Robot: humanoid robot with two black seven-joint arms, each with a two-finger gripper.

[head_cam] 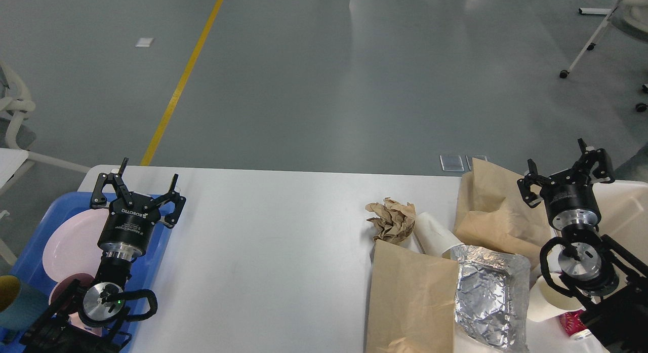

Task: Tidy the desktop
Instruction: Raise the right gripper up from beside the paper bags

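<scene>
- The desktop (273, 251) is a wide, smooth, matte white slab with rounded corners, filling the lower part of the head view.
- On its right side lies a heap of litter: a crumpled brown paper ball (391, 220), a flat brown paper bag (412, 297), a creased foil pouch (488, 295) and a white paper cup (434, 235) on its side.
- A glossy blue plastic tray (158, 251) at the left edge holds a pale pink plate (68, 241).
- The left gripper (136, 188) hangs over the tray's far end, fingers spread wide, nothing between them.
- The right gripper (564, 168) is raised beside a beige bin (620, 216), jaws apart and empty; the desktop lies below and to its left.
</scene>
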